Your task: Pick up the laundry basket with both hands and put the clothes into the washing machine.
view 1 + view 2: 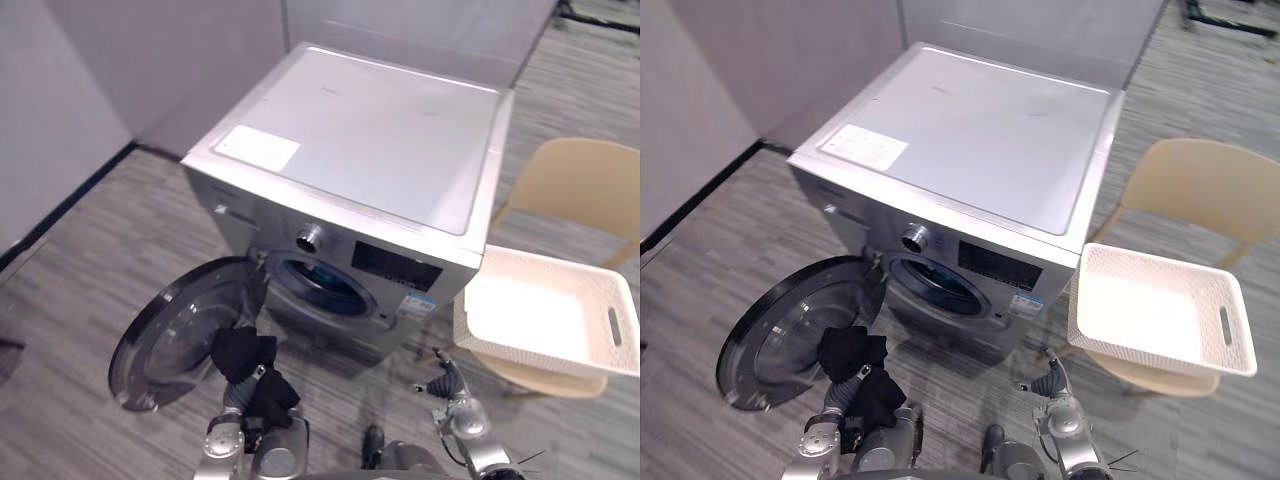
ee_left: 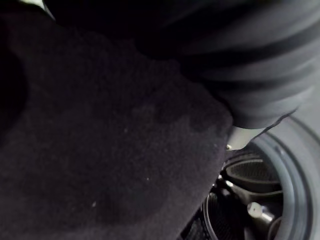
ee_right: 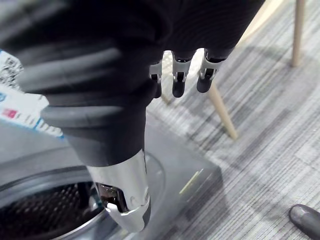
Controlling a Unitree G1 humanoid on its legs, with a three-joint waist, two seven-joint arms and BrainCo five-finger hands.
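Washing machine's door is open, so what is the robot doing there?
The robot is loading laundry. A black garment is bunched on its left hand, right in front of the washing machine, whose round door hangs open. Its right hand is open and empty, low beside the machine. The white basket sits on a beige chair and looks empty.

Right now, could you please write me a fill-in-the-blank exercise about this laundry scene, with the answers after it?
1. The door of the washer is ___.
2. The white basket sits on a beige ___.
3. The cloth in front of the door is ___ in colour.
Answers: open, chair, black.
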